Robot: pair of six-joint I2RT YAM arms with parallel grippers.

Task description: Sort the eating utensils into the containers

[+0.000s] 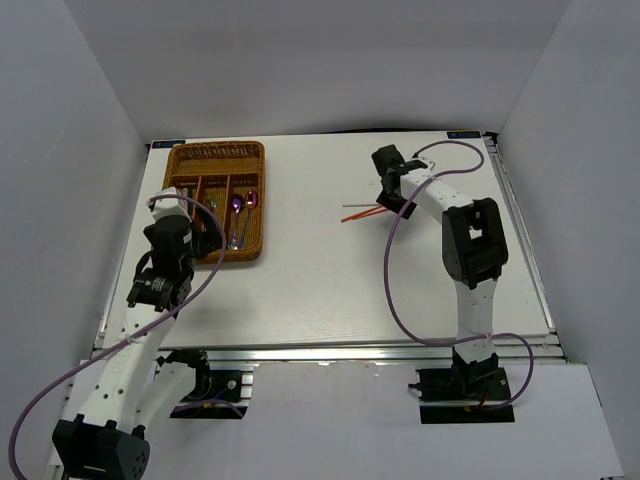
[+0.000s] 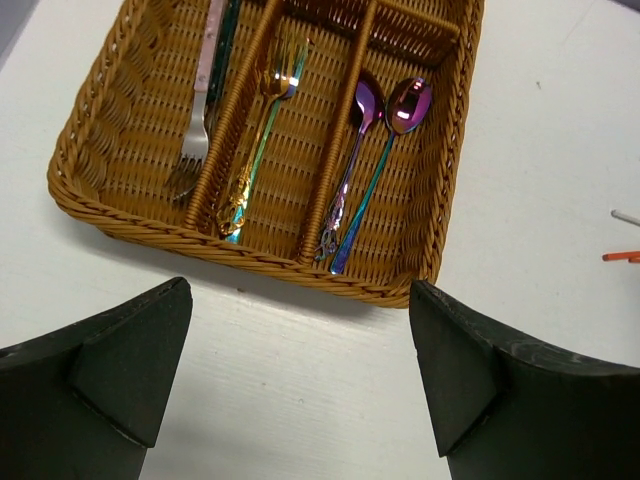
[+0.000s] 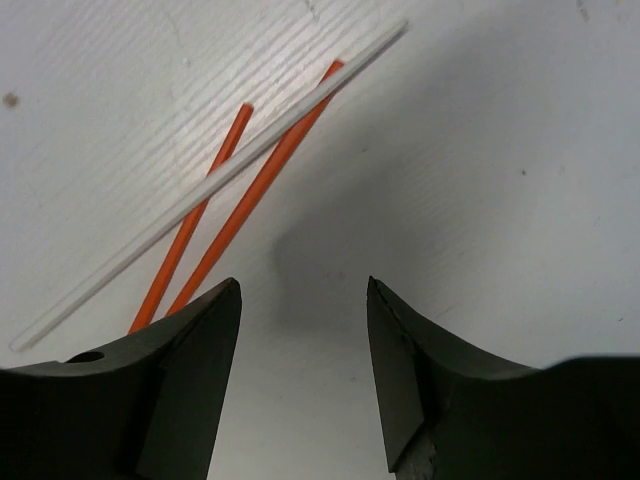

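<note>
- Your right gripper (image 3: 303,285) hung over the table (image 3: 480,150) with its jaws apart, holding nothing.
- Just ahead and to its left lay two red chopsticks (image 3: 245,200) with a white chopstick (image 3: 210,185) across them. Their near ends were hidden behind the finger on that side.
- Your left gripper (image 2: 300,290) was also spread wide and empty, just short of the wicker tray (image 2: 150,232).
- Beyond it, a silver fork (image 2: 198,120) lay in the left slot with its handle cut off, a gold fork and a rainbow fork (image 2: 262,130) in the middle, and two purple spoons (image 2: 367,100) on the right.
- The crosswise slot farthest off was cropped, and you couldn't make out its contents.
</note>
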